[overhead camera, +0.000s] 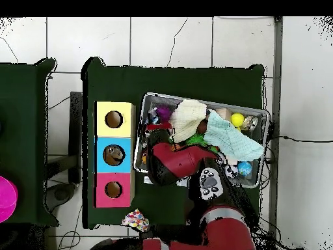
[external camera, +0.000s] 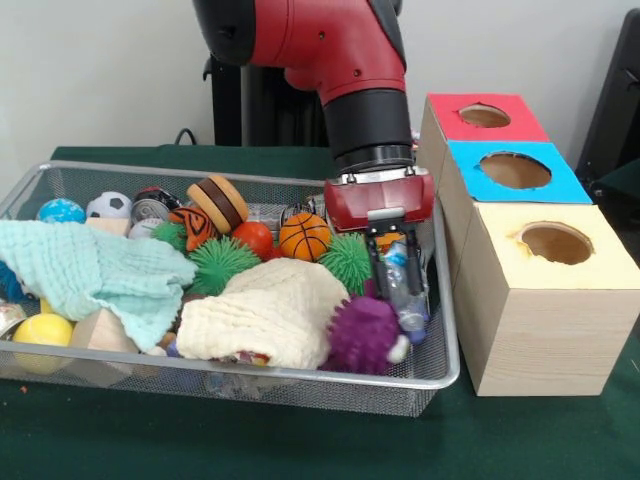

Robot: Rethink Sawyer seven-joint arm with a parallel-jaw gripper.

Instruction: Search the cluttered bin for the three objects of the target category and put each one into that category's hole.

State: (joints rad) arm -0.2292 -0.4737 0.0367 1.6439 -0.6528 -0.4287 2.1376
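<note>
No readable text, label, brand, number or sign appears in either view. The three box tops are plain red, blue and yellow, each with only a round hole. The balls in the wire basket (external camera: 447,372) carry seam and panel patterns, not lettering. The gripper's red housing is unmarked.

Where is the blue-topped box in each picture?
Front view: the blue-topped box is at the right, middle of the row of three, beside the wire basket.
Overhead view: at the left, again the middle one.
Shared landmark: the yellow-topped box next to it.
</note>
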